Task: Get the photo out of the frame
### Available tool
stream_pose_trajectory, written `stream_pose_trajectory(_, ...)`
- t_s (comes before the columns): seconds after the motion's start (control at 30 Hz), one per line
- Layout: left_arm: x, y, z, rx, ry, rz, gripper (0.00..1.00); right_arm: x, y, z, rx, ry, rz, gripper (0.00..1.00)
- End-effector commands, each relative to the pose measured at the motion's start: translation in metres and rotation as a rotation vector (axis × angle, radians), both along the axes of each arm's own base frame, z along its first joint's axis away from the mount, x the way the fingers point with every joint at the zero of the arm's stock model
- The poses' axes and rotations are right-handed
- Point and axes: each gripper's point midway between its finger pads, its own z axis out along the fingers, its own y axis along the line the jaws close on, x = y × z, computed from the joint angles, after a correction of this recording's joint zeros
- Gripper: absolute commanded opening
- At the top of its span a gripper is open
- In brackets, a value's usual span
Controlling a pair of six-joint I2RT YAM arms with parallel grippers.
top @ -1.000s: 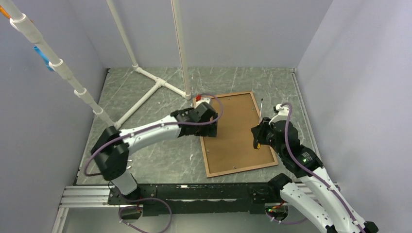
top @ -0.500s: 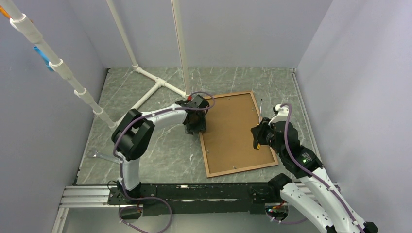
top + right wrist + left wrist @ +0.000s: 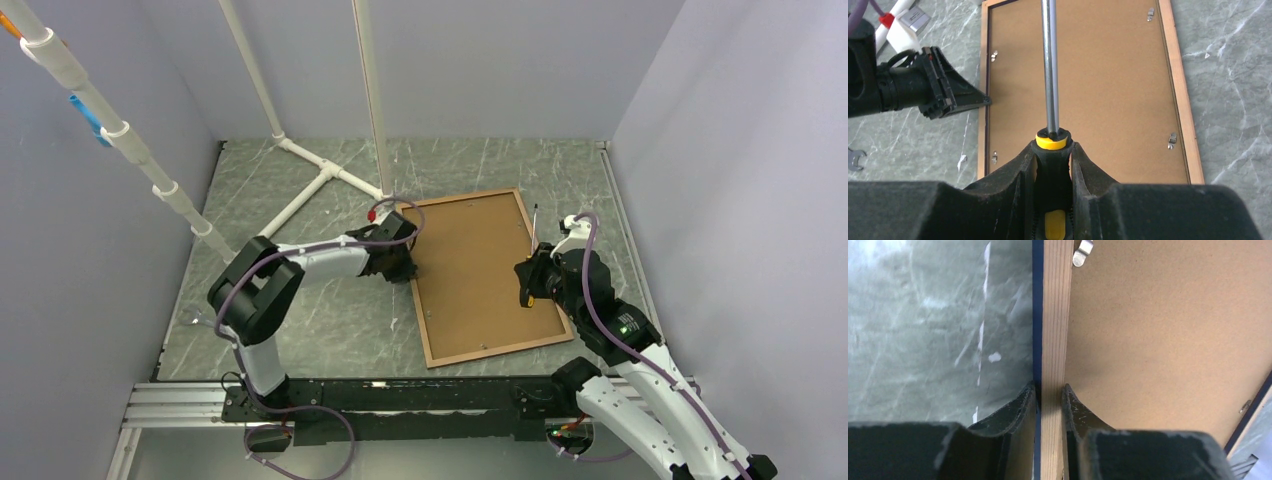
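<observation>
Your left claw is pinched shut on the left side rail of the frame, one finger on each side of the wood. A second ago this claw was wide open and sat above the left side of the frame. Now it has come down to the rail and closed on it.

Your right claw is clamped on the handle of a yellow and black screwdriver, just as before. The metal tip points out over the board and is not touching it.

The frame lies face down on the table, right of the middle. You cannot see the photo, because the board covers it. Small metal clips sit along the inside of the rails, over the edge of the board.

A white pipe stand is close behind your left claw. A little wrench lies on the table left of the frame. The right wall is near the right arm. There is only a narrow strip of table in front of the frame.
</observation>
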Motion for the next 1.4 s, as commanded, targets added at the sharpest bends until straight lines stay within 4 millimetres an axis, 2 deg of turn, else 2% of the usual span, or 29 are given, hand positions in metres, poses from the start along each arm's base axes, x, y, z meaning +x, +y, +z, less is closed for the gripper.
stream_pose_trajectory(0.0,-0.033,0.011,-0.012,-0.035,0.047,0.068,0.07,0.007,0.004,0.017,0.033,-0.065,0.005,0.00)
stream_pose_trajectory(0.13,-0.048,0.018,-0.004,-0.065,0.035,0.106,0.00,0.007,0.005,0.016,0.035,-0.065,0.006,0.00)
stream_pose_trajectory(0.23,-0.062,0.024,-0.002,-0.061,0.047,0.157,0.00,0.008,0.005,0.016,0.034,-0.065,0.007,0.00)
stream_pose_trajectory(0.4,-0.074,0.036,0.006,-0.145,0.036,0.335,0.00,0.008,0.006,0.015,0.037,-0.063,0.011,0.00)
stream_pose_trajectory(0.53,-0.083,0.055,0.005,-0.195,0.022,0.527,0.00,0.008,0.006,0.015,0.035,-0.058,0.012,0.00)
stream_pose_trajectory(0.6,-0.084,0.055,0.008,-0.249,0.003,0.581,0.00,0.008,0.006,0.014,0.035,-0.057,0.013,0.00)
stream_pose_trajectory(0.83,-0.079,0.026,0.019,-0.321,-0.002,0.458,0.00,0.008,0.006,0.013,0.029,-0.050,0.010,0.00)
stream_pose_trajectory(1.0,-0.073,0.006,0.024,-0.495,0.052,0.534,0.00,0.008,0.006,0.012,0.031,-0.050,0.007,0.00)
stream_pose_trajectory(1.17,-0.056,-0.028,0.039,-0.662,0.080,0.611,0.00,0.009,0.005,0.012,0.029,-0.049,0.003,0.00)
stream_pose_trajectory(1.37,-0.048,-0.058,0.039,-0.686,0.082,0.639,0.00,0.009,0.005,0.011,0.022,-0.040,0.004,0.00)
